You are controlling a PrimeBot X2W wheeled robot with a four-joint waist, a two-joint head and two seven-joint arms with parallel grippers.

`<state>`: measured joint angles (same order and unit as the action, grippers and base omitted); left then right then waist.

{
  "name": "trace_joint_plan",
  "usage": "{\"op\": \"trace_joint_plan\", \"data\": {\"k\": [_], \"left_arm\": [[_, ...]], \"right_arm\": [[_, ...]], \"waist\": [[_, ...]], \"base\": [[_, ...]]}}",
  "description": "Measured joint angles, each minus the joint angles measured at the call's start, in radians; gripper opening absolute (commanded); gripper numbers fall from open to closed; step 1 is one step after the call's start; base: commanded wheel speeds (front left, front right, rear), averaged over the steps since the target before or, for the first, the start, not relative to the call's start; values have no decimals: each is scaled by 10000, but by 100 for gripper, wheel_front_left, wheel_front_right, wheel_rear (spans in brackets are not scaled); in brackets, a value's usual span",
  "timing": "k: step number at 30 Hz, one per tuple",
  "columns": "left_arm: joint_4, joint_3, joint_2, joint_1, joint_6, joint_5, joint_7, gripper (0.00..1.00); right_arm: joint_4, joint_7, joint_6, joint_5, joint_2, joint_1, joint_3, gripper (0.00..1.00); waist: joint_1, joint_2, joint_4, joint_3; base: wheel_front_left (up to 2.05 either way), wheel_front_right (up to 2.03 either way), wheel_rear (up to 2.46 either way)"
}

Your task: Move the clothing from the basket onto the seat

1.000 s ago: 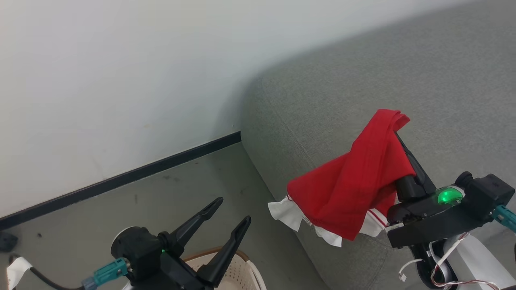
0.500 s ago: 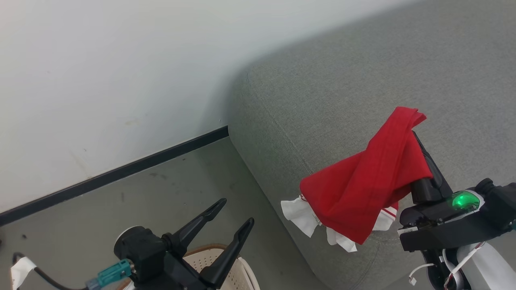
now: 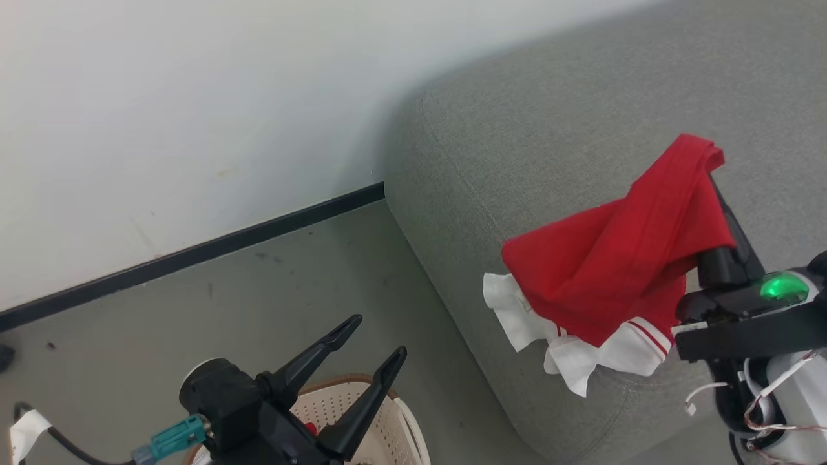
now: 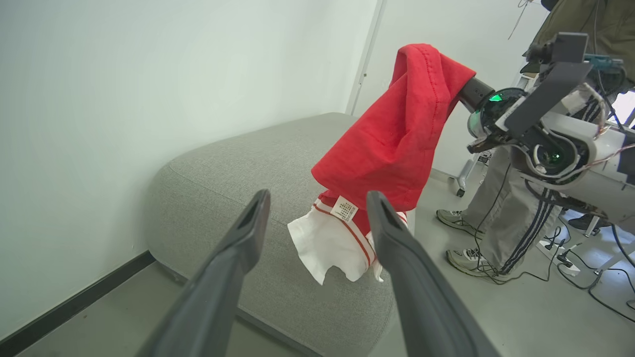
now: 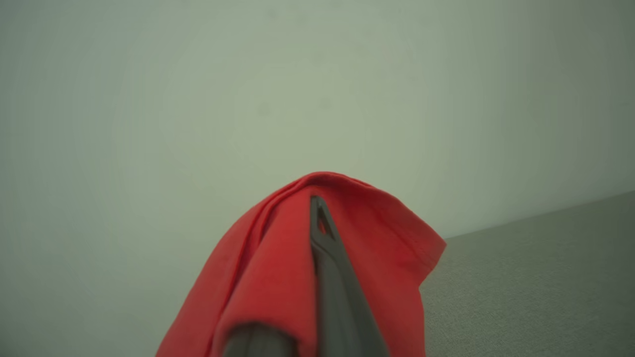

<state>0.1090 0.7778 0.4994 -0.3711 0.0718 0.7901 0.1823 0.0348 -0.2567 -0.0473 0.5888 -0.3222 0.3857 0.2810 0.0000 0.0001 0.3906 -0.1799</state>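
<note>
A: Hanging from the right gripper [image 3: 714, 184], the red garment [image 3: 614, 258] is up over the rounded corner of the grey seat [image 3: 549, 129]. Is it clamped?

B: It looks so. In the right wrist view one dark finger [image 5: 327, 258] lies tight against a fold of red cloth and the other is buried under it. The fingers are closed together on the garment, and the cloth drapes over both.

A: And the lower end?

B: The white trim [image 3: 568, 352] with red stripes hangs lowest, near the seat's front edge — whether it touches the cushion cannot be told. A small white label [image 4: 344, 208] shows in the left wrist view.

A: The other arm?

B: The left gripper [image 3: 376, 336] has its fingers spread wide apart, holding nothing and touching nothing. It sits above the cream perforated basket [image 3: 387, 433], which stands on the grey floor [image 3: 258, 290] just beside the seat.

A: Anything in the basket?

B: A small patch of red [image 3: 312, 427] shows inside, next to the gripper's body — too little to say what it is.

A: Around them?

B: A white wall [image 3: 194, 97] behind, and a person [image 4: 496, 218] in grey striped trousers standing beyond the right arm.
</note>
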Motion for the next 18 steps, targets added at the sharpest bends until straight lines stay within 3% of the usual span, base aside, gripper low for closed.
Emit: {"op": "trace_joint_plan", "data": {"k": [18], "left_arm": [[794, -380, 777, -206, 184, 4, -2, 100]], "right_arm": [[1674, 274, -337, 385, -552, 2507, -504, 0]], "waist": [[1, 0, -677, -1203]], "base": [[0, 0, 0]]}}
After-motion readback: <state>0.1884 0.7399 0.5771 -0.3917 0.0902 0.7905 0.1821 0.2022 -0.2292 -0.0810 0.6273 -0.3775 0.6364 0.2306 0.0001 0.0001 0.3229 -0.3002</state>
